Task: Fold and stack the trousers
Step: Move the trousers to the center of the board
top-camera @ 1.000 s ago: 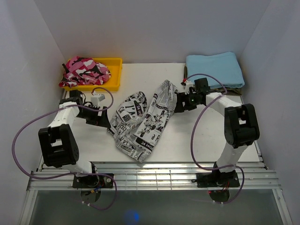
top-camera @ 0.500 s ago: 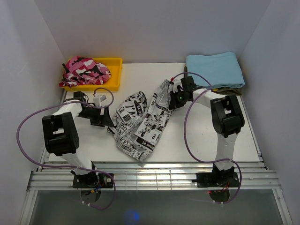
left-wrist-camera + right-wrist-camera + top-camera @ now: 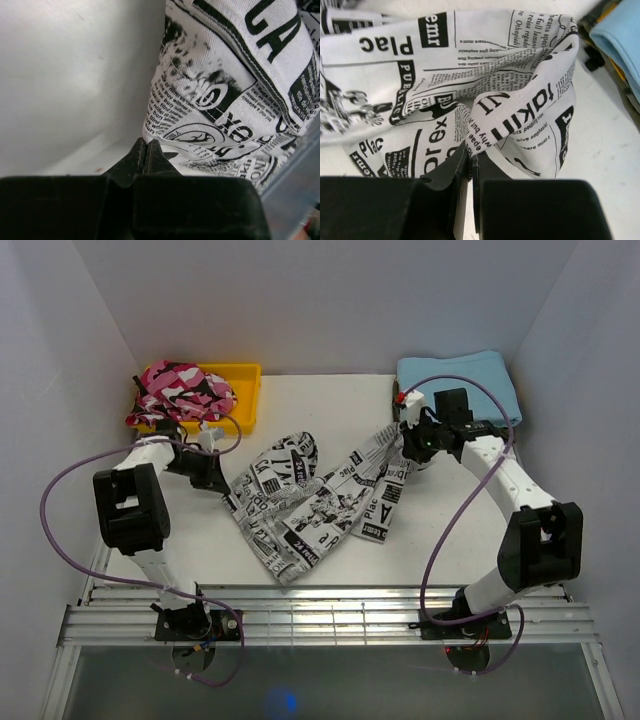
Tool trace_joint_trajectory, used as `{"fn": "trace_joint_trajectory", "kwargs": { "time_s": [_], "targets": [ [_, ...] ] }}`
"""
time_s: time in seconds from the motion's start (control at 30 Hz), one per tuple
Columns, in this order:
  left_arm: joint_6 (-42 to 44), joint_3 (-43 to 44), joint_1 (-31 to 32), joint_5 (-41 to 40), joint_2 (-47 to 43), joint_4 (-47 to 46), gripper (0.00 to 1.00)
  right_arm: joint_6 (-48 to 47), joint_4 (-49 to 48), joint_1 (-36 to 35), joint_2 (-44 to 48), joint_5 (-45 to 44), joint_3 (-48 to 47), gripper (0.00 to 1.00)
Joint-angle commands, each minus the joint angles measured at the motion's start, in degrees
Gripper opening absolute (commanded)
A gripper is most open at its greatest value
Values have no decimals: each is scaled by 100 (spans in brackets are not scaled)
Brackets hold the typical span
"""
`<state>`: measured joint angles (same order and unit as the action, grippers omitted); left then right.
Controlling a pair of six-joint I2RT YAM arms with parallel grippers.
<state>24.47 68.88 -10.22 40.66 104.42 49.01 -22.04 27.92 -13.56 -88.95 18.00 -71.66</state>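
Observation:
The trousers point(image 3: 310, 505), white with black newspaper print, lie stretched across the middle of the table. My left gripper point(image 3: 222, 486) sits at their left edge. In the left wrist view its jaws point(image 3: 145, 145) are shut, with a corner of the trousers point(image 3: 225, 90) pinched at the tips. My right gripper point(image 3: 410, 445) holds the far right end, raised slightly near the blue cloth. In the right wrist view it point(image 3: 471, 150) is shut on a fold of the trousers point(image 3: 470, 75), which fan out in front of it.
A yellow tray point(image 3: 245, 390) at the back left holds a pink camouflage garment point(image 3: 180, 390). A folded light blue cloth point(image 3: 460, 385) lies at the back right, close to my right gripper, also seen as the blue cloth point(image 3: 620, 40). White walls enclose three sides.
Both grippers have shut on the trousers. The right one pulled its end to the right and back, while the left one moved only slightly back, stretching the crumpled trousers out wide.

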Motion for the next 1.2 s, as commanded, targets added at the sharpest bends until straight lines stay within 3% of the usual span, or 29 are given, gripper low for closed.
{"fn": "trace_joint_trajectory", "kwargs": {
  "time_s": [0.0,0.1,0.17,0.2,0.23,0.27,0.3,0.37,0.4,0.53,0.7,0.8,0.93,1.07,1.13,1.17],
  "targets": [
    [620,1263,-68,-663,51,47,0,-1230,1144,117,386,-253,292,8],
    [691,2380,-68,-1314,981,248,0,-2012,1751,135,650,-490,538,8],
    [761,3628,-24,-1569,1500,625,0,-2391,1831,213,930,-788,959,8],
    [805,4024,2,-1657,1885,775,8,-2732,1840,257,1036,-859,1083,8],
    [849,4646,28,-1623,1985,1133,31,-2892,1840,284,1116,-929,1258,8],
    [901,4834,29,-1336,1994,1293,42,-3015,1857,336,1282,-1060,1312,8],
    [1137,4897,20,-1159,1786,1408,52,-3277,1901,363,1362,-1096,1338,8],
    [1620,4480,29,-607,1320,1628,85,-3508,1928,450,1563,-1210,1365,8],
    [2275,4198,29,-491,717,1690,87,-3630,1945,477,1617,-1255,1374,8],
    [4068,2292,29,-497,-768,2155,86,-4193,2137,548,1793,-1282,1190,8],
    [5357,-352,11,-1156,-2153,1876,84,-4589,2200,548,1740,-1421,1163,8],
    [5612,-1137,11,-1561,-2409,1184,82,-5080,2007,548,1758,-1650,1207,8],
    [5385,-1552,20,-1623,-2260,278,81,-5801,1489,548,1925,-2036,1163,8],
    [5515,-1746,11,-1614,-1935,65,77,-6321,1689,548,1820,-2230,777,8],
    [5639,-1886,11,-1710,-1855,-276,69,-6469,1883,574,1741,-2283,680,8],
    [5735,-2026,20,-1902,-1847,-505,51,-6558,1979,661,1636,-2257,627,8]
  ]
}}
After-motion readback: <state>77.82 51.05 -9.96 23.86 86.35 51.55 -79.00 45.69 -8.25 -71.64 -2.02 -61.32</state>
